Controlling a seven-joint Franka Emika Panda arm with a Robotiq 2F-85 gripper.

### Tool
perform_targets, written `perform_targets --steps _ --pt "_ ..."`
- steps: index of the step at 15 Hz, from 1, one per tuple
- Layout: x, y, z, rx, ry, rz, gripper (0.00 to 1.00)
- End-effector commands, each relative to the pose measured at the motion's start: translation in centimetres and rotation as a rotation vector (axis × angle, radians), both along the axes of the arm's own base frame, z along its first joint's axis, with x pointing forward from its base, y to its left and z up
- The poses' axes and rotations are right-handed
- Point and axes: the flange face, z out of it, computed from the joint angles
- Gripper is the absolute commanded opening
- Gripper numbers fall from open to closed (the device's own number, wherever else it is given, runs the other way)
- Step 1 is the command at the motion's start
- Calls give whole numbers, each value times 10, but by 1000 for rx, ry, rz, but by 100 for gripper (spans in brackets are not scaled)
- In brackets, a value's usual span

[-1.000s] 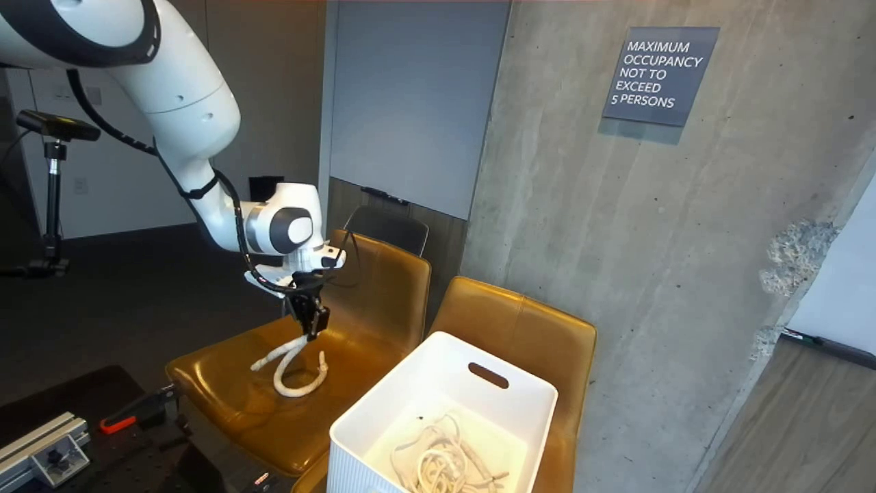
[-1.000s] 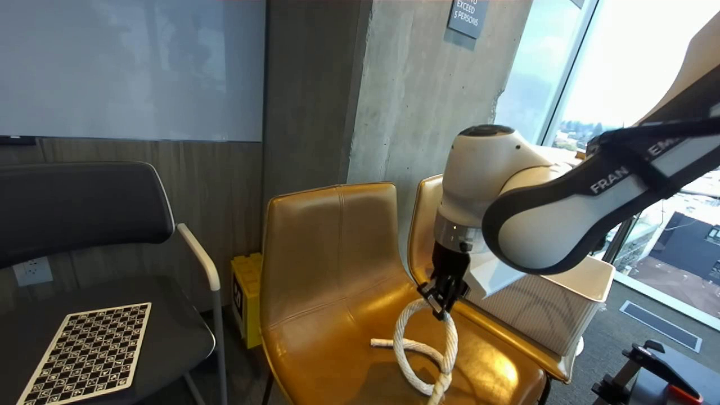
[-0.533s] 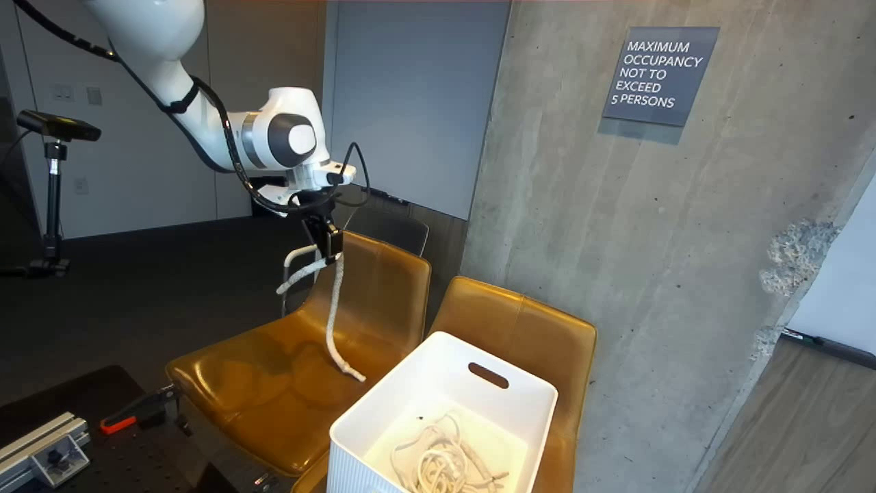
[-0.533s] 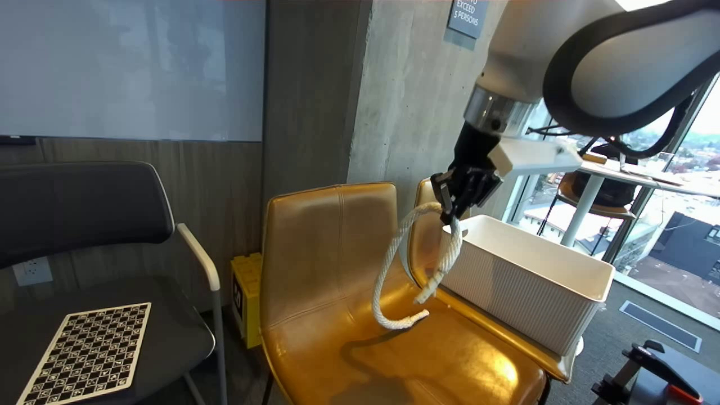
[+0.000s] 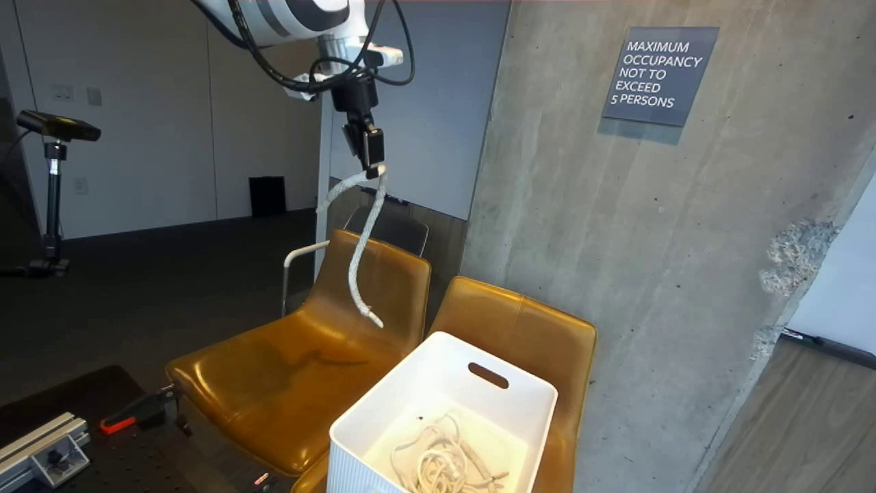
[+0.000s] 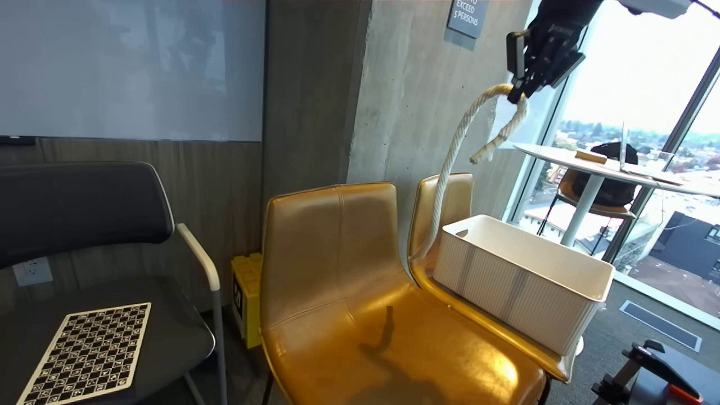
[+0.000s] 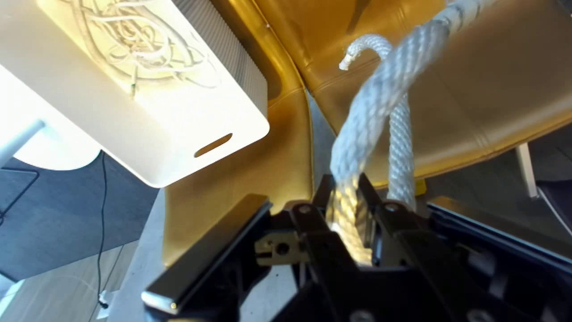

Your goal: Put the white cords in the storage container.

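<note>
Gripper (image 5: 376, 171) pinched on cord (image 5: 368, 226), up higher than before; bin (image 6: 506, 287) with tangled cords (image 5: 441, 471) sits on tan chair (image 5: 527, 311), concrete wall (image 5: 554, 205) behind.

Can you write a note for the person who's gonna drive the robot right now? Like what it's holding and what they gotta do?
Grip: the hand is shut on a white rope, held up in the air with both ends dangling.
Where things are: the storage container stands on a tan chair, open at the top. The rope is outside it.
Done: the rope is picked up, and a tangle of pale cords lies inside the container.
Left: probably swing the rope over the container, lower it until both ends are inside, then let go.
</note>
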Motion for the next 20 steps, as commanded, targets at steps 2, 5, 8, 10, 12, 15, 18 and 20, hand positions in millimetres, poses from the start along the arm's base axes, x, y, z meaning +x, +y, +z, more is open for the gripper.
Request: perform_targets --steps 2,5,8,10,12,15,18,20 --pt "-5 -70 75 46 -41 -98 4" --pt "-4 -115 87 65 -57 -146 4" --pt "-1 -156 78 101 -47 -182 4" --pt "-2 -184 63 121 -37 -204 4" --pt "-6 -216 50 143 -18 -226 4" --pt "-18 -257 25 165 8 -244 4" --pt "-32 -284 -9 167 48 -250 4" --pt "-41 -297 -30 171 83 -251 4"
